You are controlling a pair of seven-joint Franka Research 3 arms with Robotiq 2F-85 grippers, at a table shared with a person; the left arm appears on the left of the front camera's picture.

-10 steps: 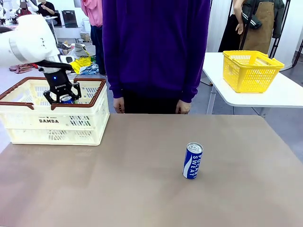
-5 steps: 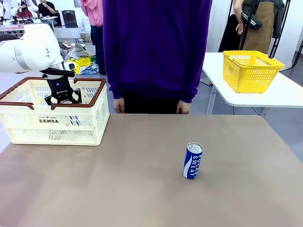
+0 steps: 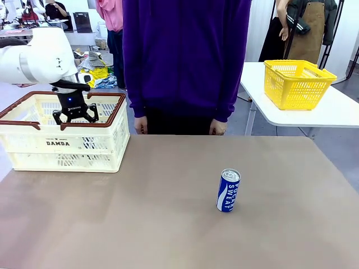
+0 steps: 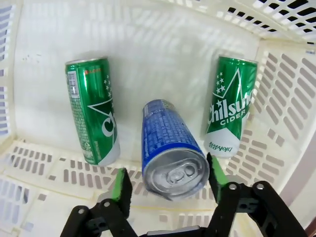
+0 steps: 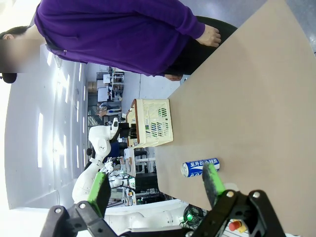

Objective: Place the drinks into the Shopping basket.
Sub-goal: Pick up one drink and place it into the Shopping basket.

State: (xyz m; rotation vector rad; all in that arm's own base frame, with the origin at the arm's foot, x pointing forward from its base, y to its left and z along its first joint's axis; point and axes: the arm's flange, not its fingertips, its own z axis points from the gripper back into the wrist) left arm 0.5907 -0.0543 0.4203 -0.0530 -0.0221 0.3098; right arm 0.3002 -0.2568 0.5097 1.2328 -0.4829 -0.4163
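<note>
My left gripper [image 3: 74, 116] hangs inside the Shopping basket [image 3: 56, 144], a cream slotted crate with a brown rim at the table's back left. In the left wrist view my left gripper [image 4: 167, 168] is open. A blue can [image 4: 168, 143] stands on the crate floor [image 4: 148, 44] between the green pads, with a gap on the left side. Two green cans [image 4: 91, 111] [image 4: 231, 106] lie on either side of it. Another blue "SWEAT" can [image 3: 228, 190] stands upright on the table, right of centre. My right gripper [image 5: 155, 173] is open and holds nothing, well away from that can [image 5: 200, 167].
A person in a purple top [image 3: 185, 56] stands at the far table edge, hands [image 3: 216, 126] down at the sides. A yellow mesh basket [image 3: 297, 84] sits on a white side table at the back right. The brown tabletop [image 3: 140, 213] is bare around the standing can.
My left gripper went down into the crate with the blue can. Its jaws have since spread and let go of the can. The can on the table has not moved.
</note>
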